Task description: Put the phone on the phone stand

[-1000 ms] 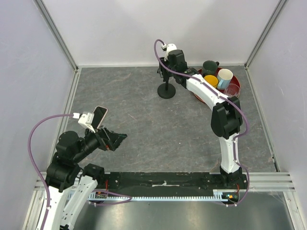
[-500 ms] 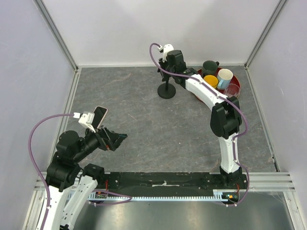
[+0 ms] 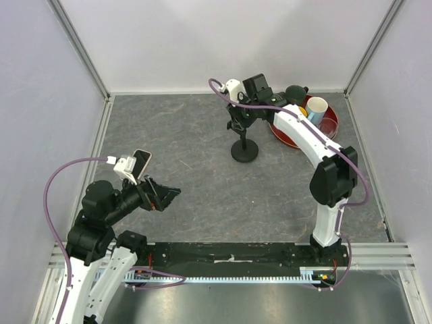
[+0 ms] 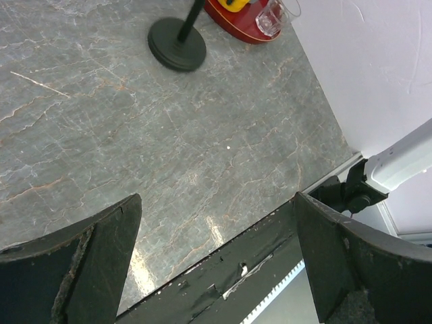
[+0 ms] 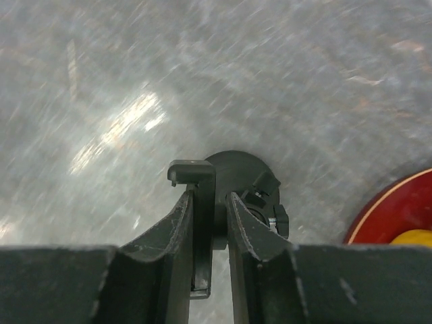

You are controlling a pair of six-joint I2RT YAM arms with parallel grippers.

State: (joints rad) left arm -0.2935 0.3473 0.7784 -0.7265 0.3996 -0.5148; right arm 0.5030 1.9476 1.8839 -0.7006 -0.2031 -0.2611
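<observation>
A: Hidden stuff first?
B: The phone [image 3: 141, 162] shows only in the top view; its near end is covered by the left wrist's camera mount [image 3: 123, 167]; can't tell if it lies flat on the bench [image 3: 189, 142]. The stand [image 3: 244, 151] has its cradle buried in the right pincer [image 3: 238, 123]; its post is cut off at the top edge of the left wrist view; the right wrist view is blurry; can't tell if the base touches the bench.
A: Phone heading?
B: Left side of the bench, well apart from the stand; long axis runs near-to-far, far end leaning slightly right; dark face up, pale edge along the far end and right side.
A: Pincers?
B: The right pincer is clamped on the stand's top; fingers [image 5: 179, 229] nearly together with the cradle bar between them; disc base below. The left pincer [image 3: 164, 195] is spread wide, nothing in it; over bare bench near the phone, facing the stand's side.
A: Changes from a second ago?
B: The stand has come nearer and a little right, off from beside the tray [image 3: 280, 135] toward mid-bench; the right arm swung with it; post about upright both times; phone and left arm in the same spot.
</observation>
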